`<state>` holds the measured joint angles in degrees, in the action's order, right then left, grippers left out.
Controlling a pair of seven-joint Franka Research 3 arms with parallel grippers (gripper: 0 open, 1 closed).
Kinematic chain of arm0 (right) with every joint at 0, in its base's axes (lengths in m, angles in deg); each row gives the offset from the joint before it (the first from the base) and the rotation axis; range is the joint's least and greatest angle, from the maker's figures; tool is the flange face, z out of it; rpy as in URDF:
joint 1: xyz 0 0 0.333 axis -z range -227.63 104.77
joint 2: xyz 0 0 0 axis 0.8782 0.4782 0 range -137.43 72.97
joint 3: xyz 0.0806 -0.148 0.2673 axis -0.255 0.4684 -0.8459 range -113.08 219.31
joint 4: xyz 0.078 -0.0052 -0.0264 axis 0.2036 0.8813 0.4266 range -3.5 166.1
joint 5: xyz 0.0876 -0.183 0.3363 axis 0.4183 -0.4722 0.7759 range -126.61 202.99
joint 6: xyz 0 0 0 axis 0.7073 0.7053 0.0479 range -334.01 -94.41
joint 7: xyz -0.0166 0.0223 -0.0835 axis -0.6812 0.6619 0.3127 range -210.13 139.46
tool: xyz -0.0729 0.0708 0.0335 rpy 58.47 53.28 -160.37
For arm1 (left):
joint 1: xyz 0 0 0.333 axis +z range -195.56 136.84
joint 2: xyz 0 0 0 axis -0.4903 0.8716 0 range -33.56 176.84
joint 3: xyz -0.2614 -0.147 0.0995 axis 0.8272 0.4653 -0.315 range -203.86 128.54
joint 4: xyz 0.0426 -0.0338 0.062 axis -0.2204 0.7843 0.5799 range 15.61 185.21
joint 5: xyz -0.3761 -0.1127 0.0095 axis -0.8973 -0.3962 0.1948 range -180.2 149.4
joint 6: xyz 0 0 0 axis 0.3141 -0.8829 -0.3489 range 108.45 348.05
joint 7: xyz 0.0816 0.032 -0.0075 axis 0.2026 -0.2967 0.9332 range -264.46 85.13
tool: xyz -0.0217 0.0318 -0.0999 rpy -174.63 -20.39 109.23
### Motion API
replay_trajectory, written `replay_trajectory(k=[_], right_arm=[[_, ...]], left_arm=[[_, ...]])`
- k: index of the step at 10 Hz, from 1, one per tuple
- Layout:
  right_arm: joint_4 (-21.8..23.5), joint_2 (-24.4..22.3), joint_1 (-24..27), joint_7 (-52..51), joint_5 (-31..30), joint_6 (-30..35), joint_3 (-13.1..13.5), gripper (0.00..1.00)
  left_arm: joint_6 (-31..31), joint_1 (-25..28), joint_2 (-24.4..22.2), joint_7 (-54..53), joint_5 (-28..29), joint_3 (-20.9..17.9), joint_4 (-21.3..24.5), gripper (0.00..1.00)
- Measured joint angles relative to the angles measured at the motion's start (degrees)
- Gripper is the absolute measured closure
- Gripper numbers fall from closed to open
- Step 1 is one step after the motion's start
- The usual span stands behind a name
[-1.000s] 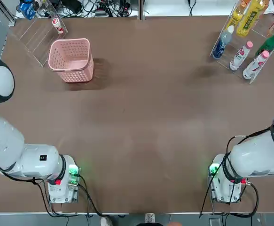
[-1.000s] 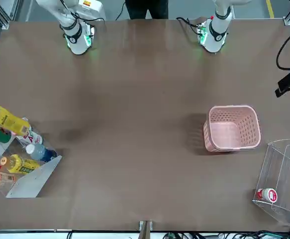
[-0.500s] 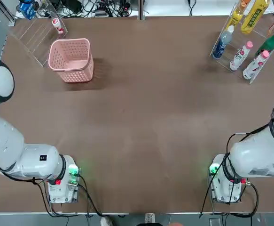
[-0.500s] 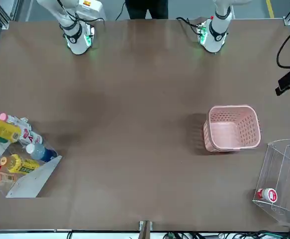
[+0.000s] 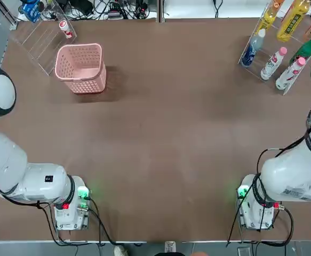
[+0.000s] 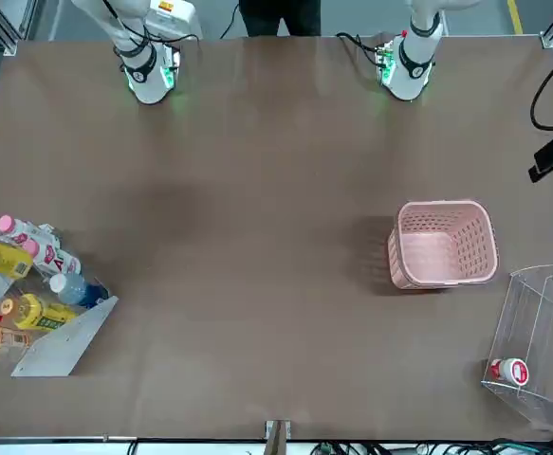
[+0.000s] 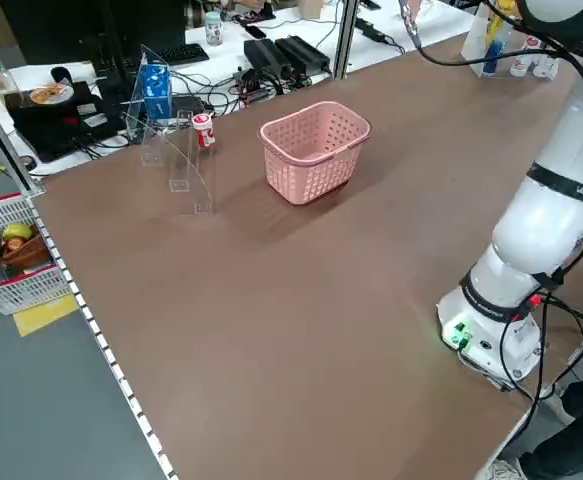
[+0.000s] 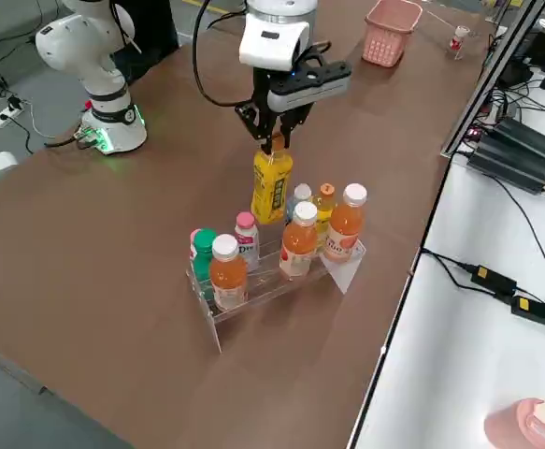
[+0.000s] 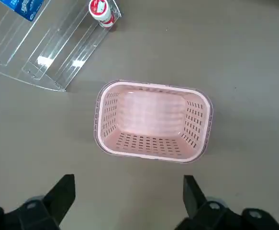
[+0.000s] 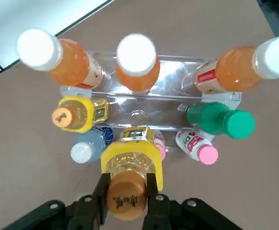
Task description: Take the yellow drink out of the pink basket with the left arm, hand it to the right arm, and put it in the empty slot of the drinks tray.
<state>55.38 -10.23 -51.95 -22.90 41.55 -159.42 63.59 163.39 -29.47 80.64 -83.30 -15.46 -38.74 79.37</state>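
Yellow drink (image 8: 271, 188), label unreadable, gripped by right claw (image 8: 274, 141) above drinks tray (image 8: 272, 271); left claw (image 9: 127, 199) wide open, empty

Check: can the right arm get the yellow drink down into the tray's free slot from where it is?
Probably yes. The right gripper holds the yellow drink upright by its cap, hanging over the drinks tray. The neighbouring bottles stand close, so clearance looks tight, but nothing covers the gap below.

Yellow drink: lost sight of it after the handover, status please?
Right gripper jaws shut on the yellow drink, hanging above the drinks tray. Left gripper jaws open over the empty pink basket. Neighbouring bottles crowd the slot.
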Motion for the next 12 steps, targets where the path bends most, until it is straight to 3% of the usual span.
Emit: replay_trajectory(k=[12], right_arm=[[-0.2,3.1,0.6,-1.8,0.7,-1.2,-0.2,0.66]], left_arm=[[0.0,-0.1,0.0,0.0,0.0,-0.3,0.0,0.00]])
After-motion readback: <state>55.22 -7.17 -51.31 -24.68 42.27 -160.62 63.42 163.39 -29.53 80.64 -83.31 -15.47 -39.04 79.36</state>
